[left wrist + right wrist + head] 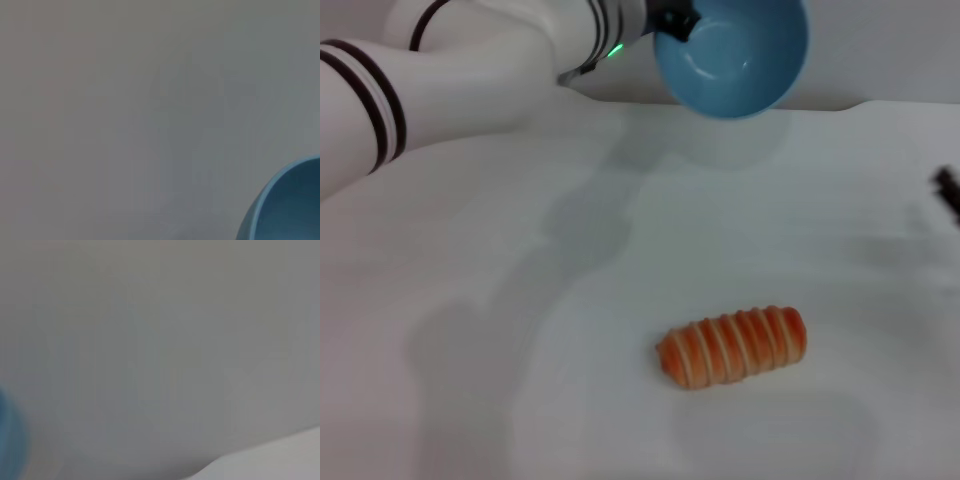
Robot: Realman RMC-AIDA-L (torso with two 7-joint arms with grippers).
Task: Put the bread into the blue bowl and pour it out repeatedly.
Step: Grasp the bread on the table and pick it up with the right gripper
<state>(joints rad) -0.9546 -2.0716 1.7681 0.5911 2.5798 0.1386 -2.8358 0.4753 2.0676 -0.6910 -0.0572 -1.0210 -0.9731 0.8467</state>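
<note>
The bread (732,346), an orange-red ridged loaf, lies on its own on the white table (520,300), near the front and right of centre. High above the table's far edge hangs the blue bowl (740,55), tipped so that its empty inside faces me. My left gripper (672,22) is shut on the bowl's rim at its left side. The left wrist view shows only a part of the bowl (290,205). In the right wrist view a blue blur, probably the bowl (7,440), sits at the picture's edge. A dark tip of my right gripper (947,190) shows at the far right, well away from the bread.
The white left arm (440,70) stretches across the back left above the table. The table's far edge (840,108) runs just below the bowl, against a plain grey wall.
</note>
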